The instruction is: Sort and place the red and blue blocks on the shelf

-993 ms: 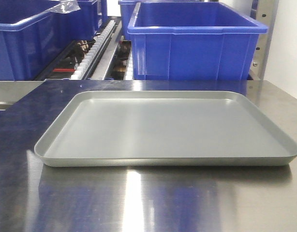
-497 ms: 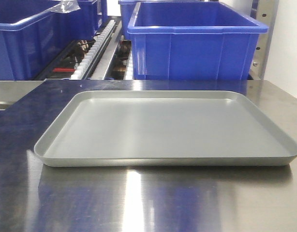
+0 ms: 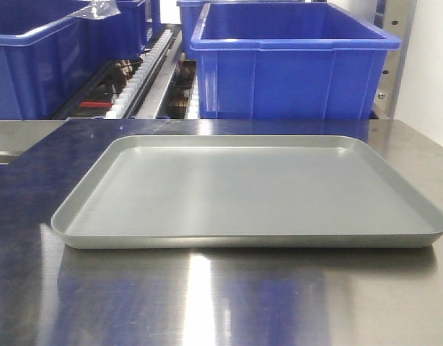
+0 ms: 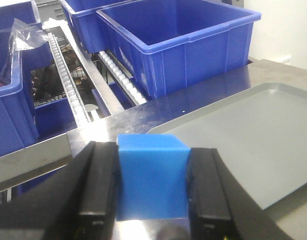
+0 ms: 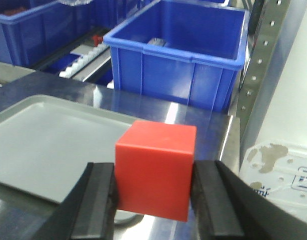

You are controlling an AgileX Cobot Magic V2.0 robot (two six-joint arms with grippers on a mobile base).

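Small matte blue cube [image 4: 152, 176] sits lower centre of left wrist view, clamped between fingers of left gripper [image 4: 152, 192]. Small matte red cube [image 5: 156, 170] sits lower centre of right wrist view, clamped by right gripper [image 5: 156, 197].

Matte blue block [image 4: 152, 176] upright, clamped between black fingers, red block [image 5: 156, 169] likewise, slightly turned

The blue block [image 4: 152, 177] and the red block [image 5: 156, 170] are each 1 plain matte colour. The tray [image 3: 250, 191] is flat grey, the bins [image 3: 294, 65] deep blue, the surface [image 3: 207, 299] silvery steel.
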